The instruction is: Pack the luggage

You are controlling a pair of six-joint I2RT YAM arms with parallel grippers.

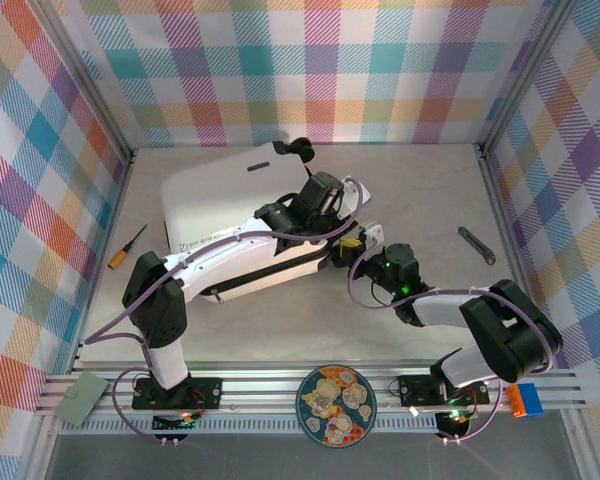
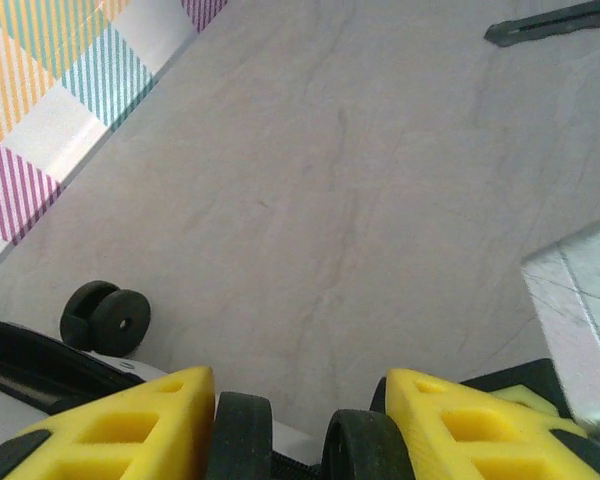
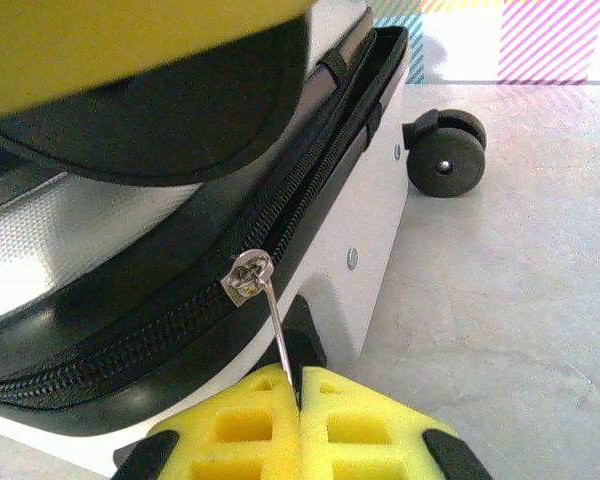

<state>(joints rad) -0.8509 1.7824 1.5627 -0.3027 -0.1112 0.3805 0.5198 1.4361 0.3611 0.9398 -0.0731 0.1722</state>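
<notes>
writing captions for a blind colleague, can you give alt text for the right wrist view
The yellow right gripper is pinched shut on the thin metal zipper pull of the white luggage, whose black zipper band runs up and away from the camera. One black wheel sticks out at the far corner, above the pale table.

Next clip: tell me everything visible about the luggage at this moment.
The luggage is a small, glossy white hard-shell case with a black zipper band and black wheels. It lies flat on the table with its lid down. The right gripper is shut on its metal zipper pull, and past the slider the band looks unzipped. The left gripper clamps a wheel pair at its right end. Another wheel stands free.
</notes>
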